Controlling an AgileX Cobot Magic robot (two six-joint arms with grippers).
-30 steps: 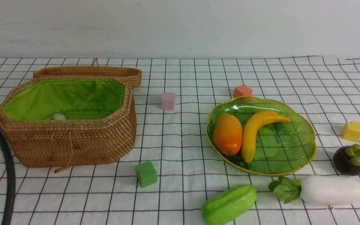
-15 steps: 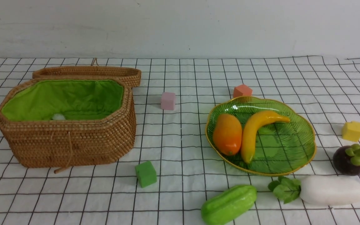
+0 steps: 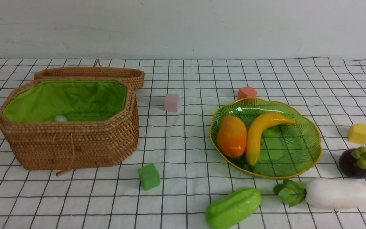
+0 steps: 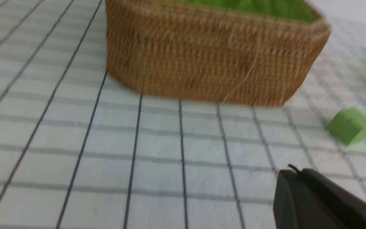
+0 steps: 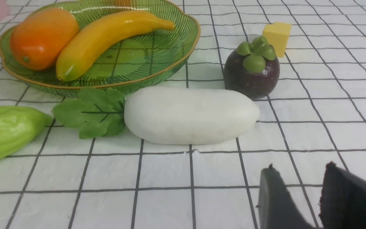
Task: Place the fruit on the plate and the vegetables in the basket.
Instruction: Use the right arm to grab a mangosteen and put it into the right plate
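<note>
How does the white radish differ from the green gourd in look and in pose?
The radish is white and smooth; the gourd is light green and ridged. The radish has green leaves at one end; the gourd shows none. In the front view the radish lies nearly level, the gourd slanted. Both are oblong and lie on the cloth near the plate, outside the basket.

Mango [image 3: 231,136], banana [image 3: 259,133] on plate [image 3: 297,149]; mangosteen [image 3: 356,162], radish [image 3: 337,193], gourd [image 3: 233,207] outside.
</note>
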